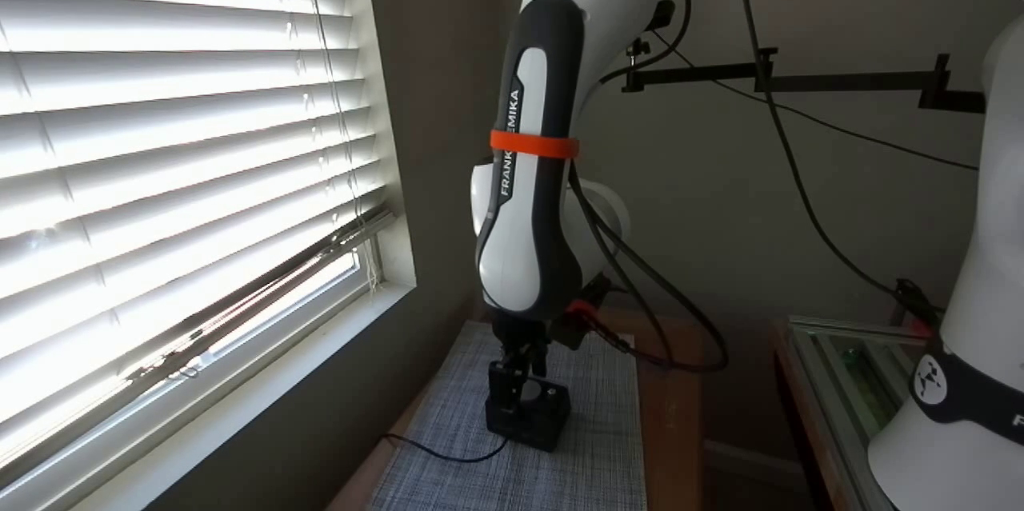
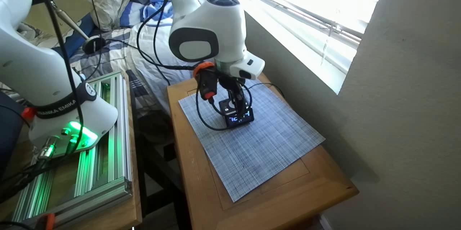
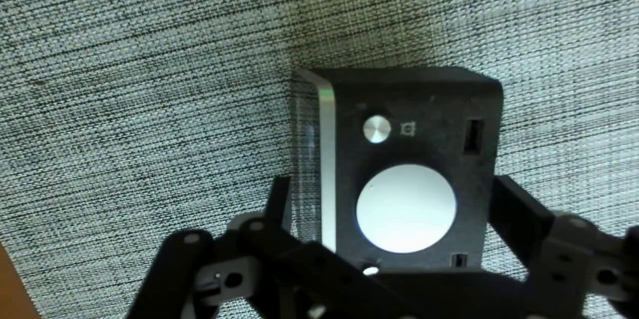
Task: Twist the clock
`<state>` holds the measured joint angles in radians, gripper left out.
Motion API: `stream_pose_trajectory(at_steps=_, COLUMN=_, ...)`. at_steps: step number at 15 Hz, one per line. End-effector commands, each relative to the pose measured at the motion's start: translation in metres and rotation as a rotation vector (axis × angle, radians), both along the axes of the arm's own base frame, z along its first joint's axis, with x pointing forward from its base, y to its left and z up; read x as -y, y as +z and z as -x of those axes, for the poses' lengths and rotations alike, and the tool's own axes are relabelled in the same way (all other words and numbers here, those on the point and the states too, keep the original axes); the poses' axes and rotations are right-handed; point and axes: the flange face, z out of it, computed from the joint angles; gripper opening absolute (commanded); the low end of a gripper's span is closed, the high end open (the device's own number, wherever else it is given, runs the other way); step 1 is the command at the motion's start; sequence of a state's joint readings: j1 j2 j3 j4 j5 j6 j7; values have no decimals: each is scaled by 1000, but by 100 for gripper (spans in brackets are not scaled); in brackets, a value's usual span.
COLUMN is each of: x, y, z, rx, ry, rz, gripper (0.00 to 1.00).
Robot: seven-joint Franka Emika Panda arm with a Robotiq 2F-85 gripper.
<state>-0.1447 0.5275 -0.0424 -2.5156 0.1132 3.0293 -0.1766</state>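
The clock (image 1: 552,419) is a small black box standing on the grey woven mat. A thin dark cord (image 1: 448,457) trails from it. In an exterior view the clock (image 2: 233,120) shows lit digits on its front. In the wrist view the clock (image 3: 414,154) shows its top, with a large white disc and a small silver button. My gripper (image 3: 391,191) is lowered around it, one finger on each side. A narrow gap seems to show at the left finger; the right finger is at the clock's edge, contact unclear. The gripper (image 1: 520,387) hides part of the clock in both exterior views.
The mat (image 2: 266,150) lies on a wooden table (image 2: 288,197). A wall and a window with blinds (image 1: 184,135) run along one side. The arm's loose cables (image 2: 201,115) hang beside the gripper. The robot's base frame (image 2: 119,125) stands across a gap from the table.
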Motion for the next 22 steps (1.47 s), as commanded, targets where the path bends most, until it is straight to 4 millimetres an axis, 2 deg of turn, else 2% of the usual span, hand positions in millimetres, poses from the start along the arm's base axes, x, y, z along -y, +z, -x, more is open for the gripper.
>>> stream_pose_trajectory(at_steps=1, x=3, y=-8, z=-5, rx=16, ry=-13, rz=0, gripper=74)
stream_pose_trajectory(at_steps=4, x=4, y=-8, z=-7, rx=16, ry=-15, rz=2, gripper=55)
stream_pose_trajectory(at_steps=9, x=1, y=-6, z=-8, rx=14, ry=-22, rz=-23, gripper=55)
stream_pose_trajectory(at_steps=16, x=0, y=18, z=-6, rx=61, ry=-219, rz=-97, gripper=55)
stream_pose_trajectory(at_steps=21, x=3, y=34, z=-3, rx=71, ry=-241, rz=-60, gripper=55)
stream_pose_trajectory(at_steps=22, x=3, y=17, z=-9, rx=52, ry=-219, rz=-81, gripper=55)
